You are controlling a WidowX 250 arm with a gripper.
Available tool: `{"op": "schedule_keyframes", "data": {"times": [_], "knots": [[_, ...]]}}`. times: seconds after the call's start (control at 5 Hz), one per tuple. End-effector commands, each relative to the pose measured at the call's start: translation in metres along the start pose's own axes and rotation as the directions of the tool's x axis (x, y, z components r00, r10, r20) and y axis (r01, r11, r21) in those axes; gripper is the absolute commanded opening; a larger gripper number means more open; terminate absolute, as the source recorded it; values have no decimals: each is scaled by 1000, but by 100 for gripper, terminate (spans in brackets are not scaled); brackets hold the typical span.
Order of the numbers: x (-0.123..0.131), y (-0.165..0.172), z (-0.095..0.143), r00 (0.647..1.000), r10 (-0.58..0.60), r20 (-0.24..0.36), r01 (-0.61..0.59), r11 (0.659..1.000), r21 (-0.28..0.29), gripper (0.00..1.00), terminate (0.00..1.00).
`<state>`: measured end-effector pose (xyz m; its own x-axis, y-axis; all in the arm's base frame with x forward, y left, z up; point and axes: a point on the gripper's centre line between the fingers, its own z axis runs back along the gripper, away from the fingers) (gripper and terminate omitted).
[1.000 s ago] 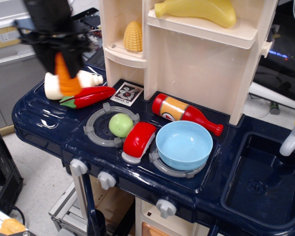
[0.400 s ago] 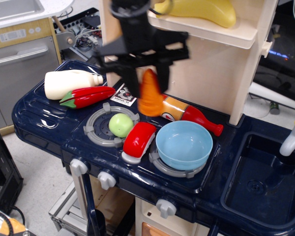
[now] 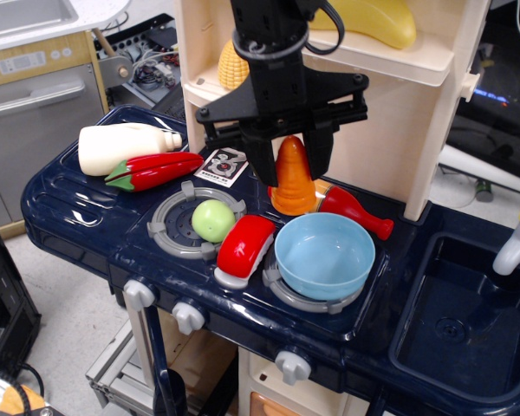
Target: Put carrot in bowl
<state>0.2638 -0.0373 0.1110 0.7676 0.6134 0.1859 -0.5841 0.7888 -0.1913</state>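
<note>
The orange ridged carrot [image 3: 293, 179] hangs tip-up between the fingers of my black gripper [image 3: 289, 165], which is shut on its upper part. It is held above the stove, just behind and left of the light-blue bowl [image 3: 324, 255]. The bowl sits empty on the right burner. The carrot's wide base is a little above the bowl's far-left rim.
A red ketchup bottle [image 3: 351, 208] lies behind the bowl. A red-and-white toy [image 3: 243, 249] and a green ball [image 3: 213, 220] on the left burner sit left of it. A red chili [image 3: 152, 171], white bottle [image 3: 124, 146], corn [image 3: 233, 63], banana [image 3: 368, 19] and sink [image 3: 464, 312] surround.
My gripper has carried the carrot from the far left, over the chili, rightward to just behind the bowl's left rim, and the carrot now hangs upright.
</note>
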Motion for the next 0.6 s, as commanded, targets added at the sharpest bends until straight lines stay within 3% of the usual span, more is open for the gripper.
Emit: {"op": "schedule_keyframes", "data": {"times": [0.0,0.2,0.4], "knots": [[8,-7,7,998,16,61,-14,999,-30,100,0],[8,-7,7,998,16,61,-14,999,-30,100,0],[8,-7,7,998,16,61,-14,999,-30,100,100]]}}
